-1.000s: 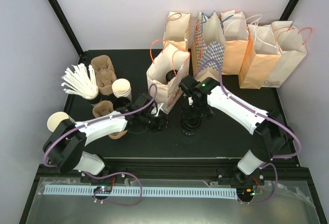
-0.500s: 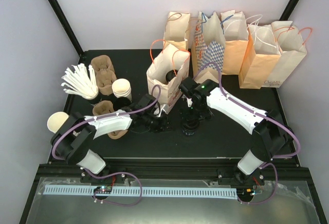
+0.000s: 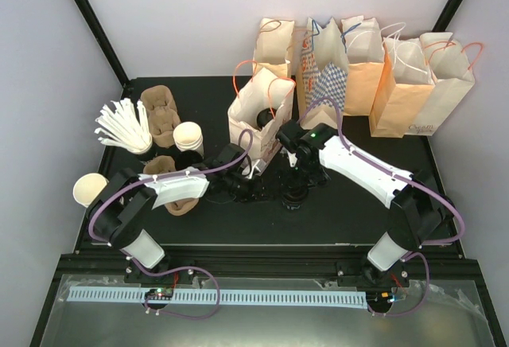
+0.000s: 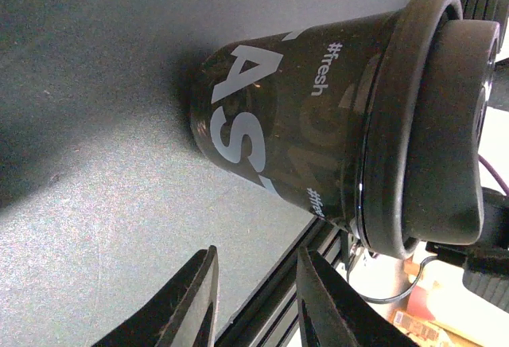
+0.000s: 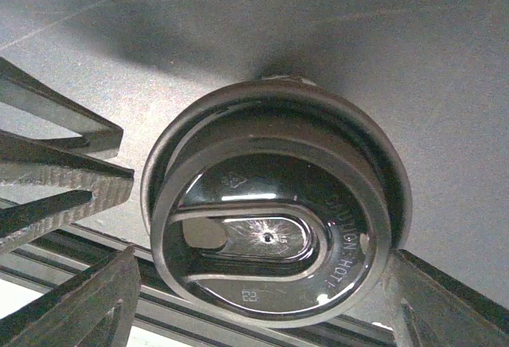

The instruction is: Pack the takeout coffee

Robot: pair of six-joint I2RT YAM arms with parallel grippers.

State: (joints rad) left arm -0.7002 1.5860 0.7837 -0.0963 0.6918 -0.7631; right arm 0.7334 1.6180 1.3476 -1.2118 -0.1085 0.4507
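Count first. You have one takeout coffee [image 4: 286, 124], upright on the black table [image 3: 350, 220], near the open bag's near-right side and between your two arms.

Six paper bags that I can make out:
- The back row [image 3: 402, 92] holds five. Four are plain tan kraft and one is a chequered bag [image 3: 322, 64] in blue print.
- The open bag [image 3: 248, 120] stands apart, nearer you, with orange cord handles up and its mouth gaping.

Brown pulp carriers [image 3: 159, 108] show in two spots on the left, rough and dimpled. Two cream cups [image 3: 188, 136] show their round mouths, well apart from each other. One bundle of white sticks [image 3: 123, 128] fans out beside the carriers.

The coffee's wall is a smooth tapered cone. It reads dark in the left wrist view, with pale block letters and "#fresh". Its lid [image 5: 270, 228] is round, glossy black plastic, with a raised rim, an oval sip recess and embossed lettering.

Your left gripper [image 4: 258, 299] has its fingers only narrowly parted, pinching nothing, with the tips pointing at the cup's side and short of it. Your right gripper [image 5: 264, 283] hangs over the lid with its fingers spread wide, one on either side. I cannot tell whether they touch it.
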